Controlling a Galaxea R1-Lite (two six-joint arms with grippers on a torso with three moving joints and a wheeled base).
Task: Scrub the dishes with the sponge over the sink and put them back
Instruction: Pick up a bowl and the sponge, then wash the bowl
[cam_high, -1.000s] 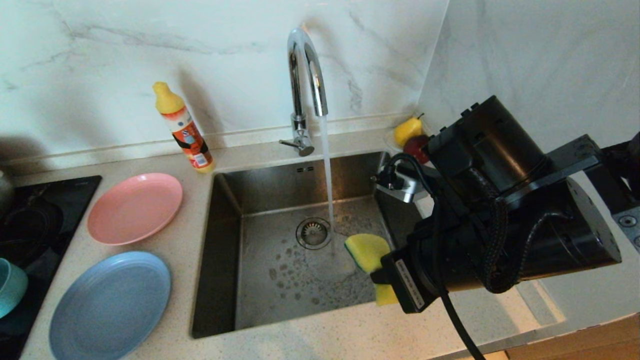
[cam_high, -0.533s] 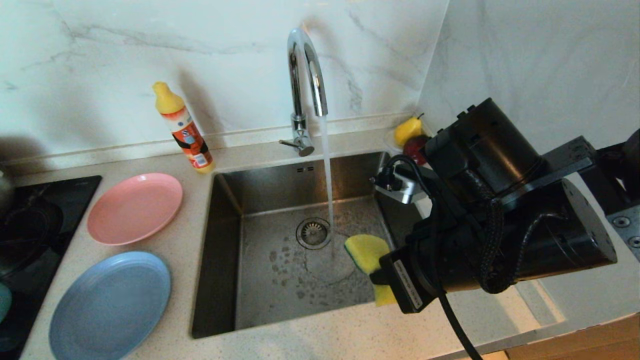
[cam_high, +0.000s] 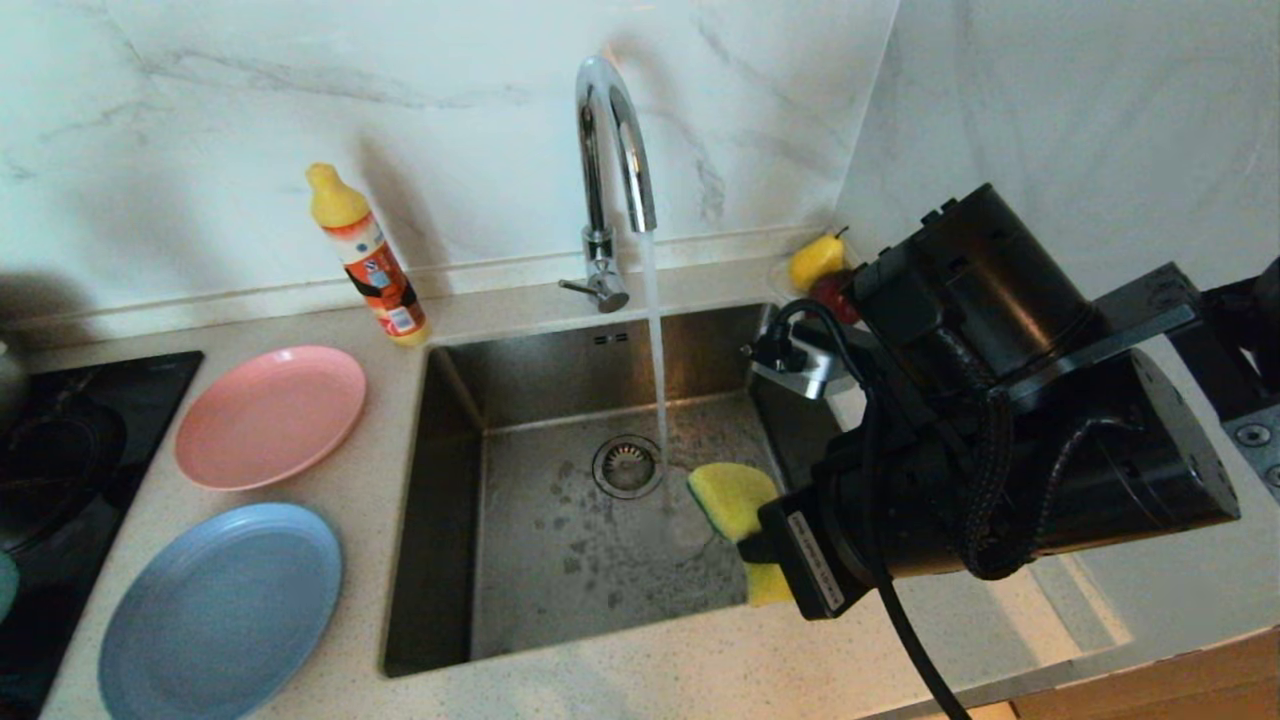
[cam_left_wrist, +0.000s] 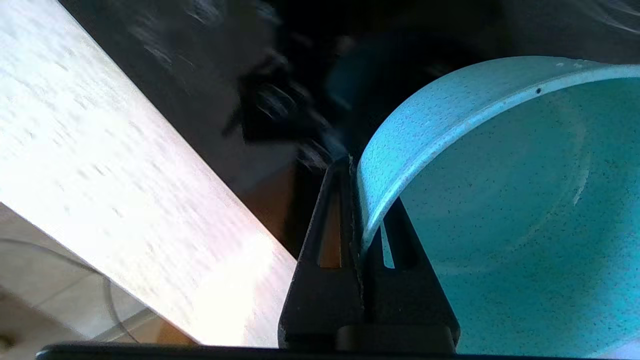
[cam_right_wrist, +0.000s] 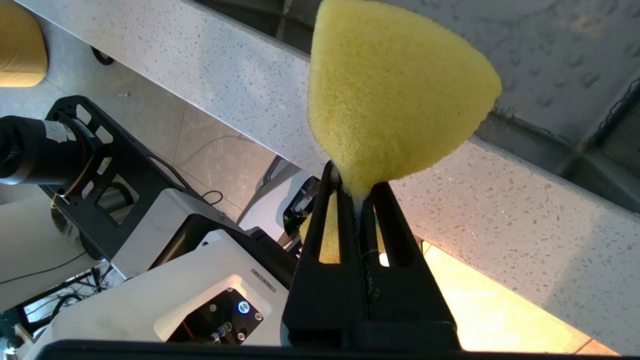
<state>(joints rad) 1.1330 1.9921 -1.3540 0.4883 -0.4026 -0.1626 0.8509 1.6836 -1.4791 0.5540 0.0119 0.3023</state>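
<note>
White marble walls back a speckled pale worktop (cam_high: 620, 690) with a square stainless steel sink (cam_high: 520, 560) under a curved chrome tap (cam_high: 610, 150) that is running.

The right gripper (cam_right_wrist: 356, 200) has its jaws pressed together across the middle of the soft yellow sponge with a green scrubbing layer (cam_high: 735, 500). It holds the sponge over the basin's right side, near the stream, likely so that drips fall into the sink.

The left gripper (cam_left_wrist: 357, 200) pinches the rim of the small teal matte bowl (cam_left_wrist: 500, 200), one finger inside the wall and one outside. That grip leaves the bowl's inside open for scrubbing. In the head view only a sliver of the bowl shows at the far left edge.

Left of the sink, the round pink plate (cam_high: 270, 415) and the larger round light-blue plate (cam_high: 222, 610) lie flat, waiting. An orange bottle with a yellow cap (cam_high: 365, 255) stands behind them.
</note>
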